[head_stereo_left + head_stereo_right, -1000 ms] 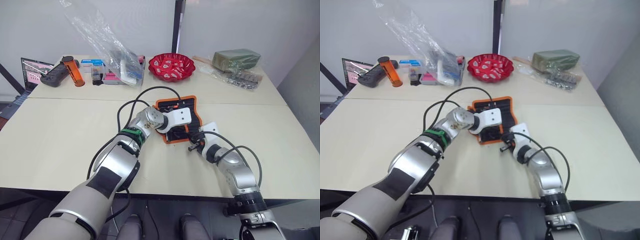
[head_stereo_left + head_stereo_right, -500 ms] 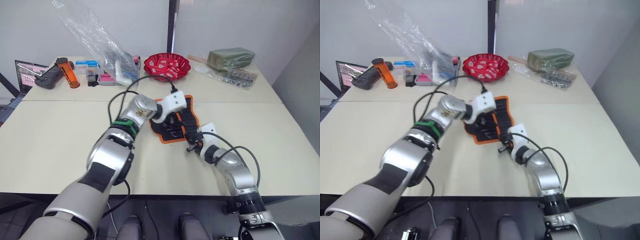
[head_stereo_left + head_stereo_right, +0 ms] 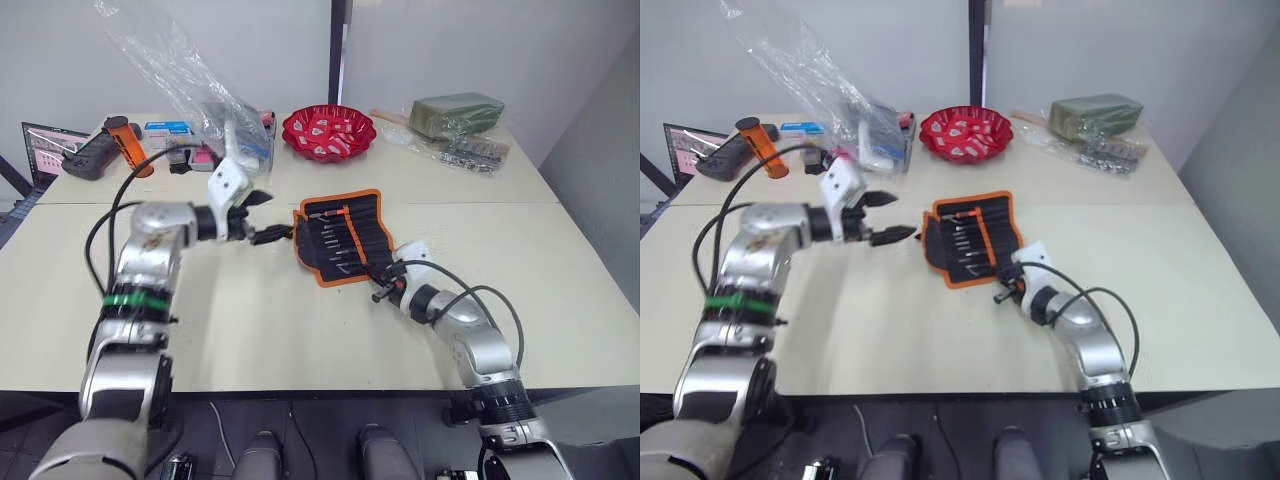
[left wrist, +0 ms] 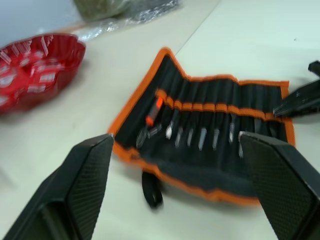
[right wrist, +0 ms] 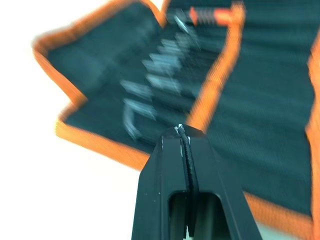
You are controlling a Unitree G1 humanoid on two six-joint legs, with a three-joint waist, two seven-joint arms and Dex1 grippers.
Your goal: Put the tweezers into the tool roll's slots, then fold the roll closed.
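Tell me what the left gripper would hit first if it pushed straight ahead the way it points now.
Probably the tool roll: the open left gripper points across the table at its near orange-trimmed edge, with bare tabletop between them. Height above the table is unclear, so it might pass over.

A lab or workshop: cream worktable (image 3: 300, 330) cluttered with laptop (image 3: 45, 150) and parts bags (image 3: 465, 145).

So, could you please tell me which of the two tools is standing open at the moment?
The left tool, out beside the tool roll and clear of it, stands open. The right tool, at the roll's near edge, is shut.
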